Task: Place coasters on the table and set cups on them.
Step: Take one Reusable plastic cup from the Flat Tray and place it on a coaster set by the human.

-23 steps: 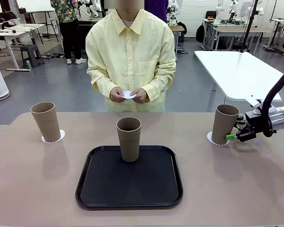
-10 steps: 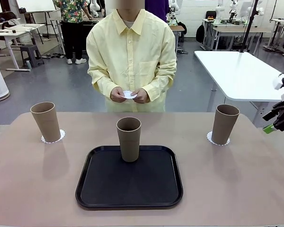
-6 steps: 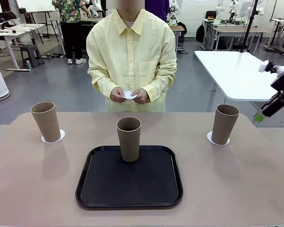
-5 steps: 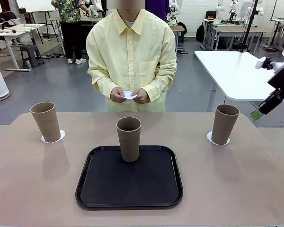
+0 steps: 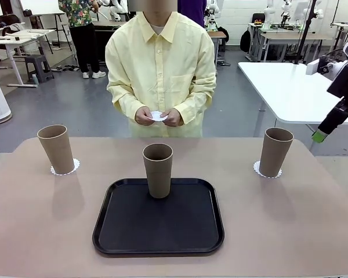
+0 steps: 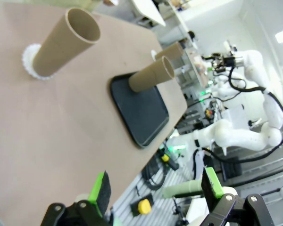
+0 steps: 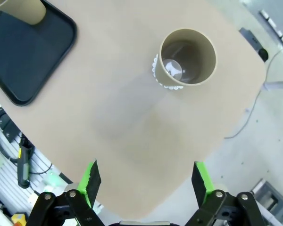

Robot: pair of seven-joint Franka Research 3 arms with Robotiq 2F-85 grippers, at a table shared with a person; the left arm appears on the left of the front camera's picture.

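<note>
While the front view shows two cups (image 5: pixel 57 149) on coasters (image 5: pixel 74 167) on the counter (image 5: pixel 313 220), a third cup (image 5: pixel 158 171) stands on the black tray (image 5: pixel 162 226) and the person's hands (image 5: pixel 142 116) hold the last coaster (image 5: pixel 156 115) (laying it looks next, then that cup). Left wrist view: the left tool (image 6: pixel 155 186) spread empty. Right wrist view: the right tool (image 7: pixel 144 176) spread empty, above the right-hand cup (image 7: pixel 187 57), seeing inside it.

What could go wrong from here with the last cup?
1. The third cup stands on the black tray while the last coaster is in the person's hands. Moving the cup early would leave it nowhere to land.
2. It is tall with a narrow base, so an off-centre grasp by the open right gripper may tip it.
</note>
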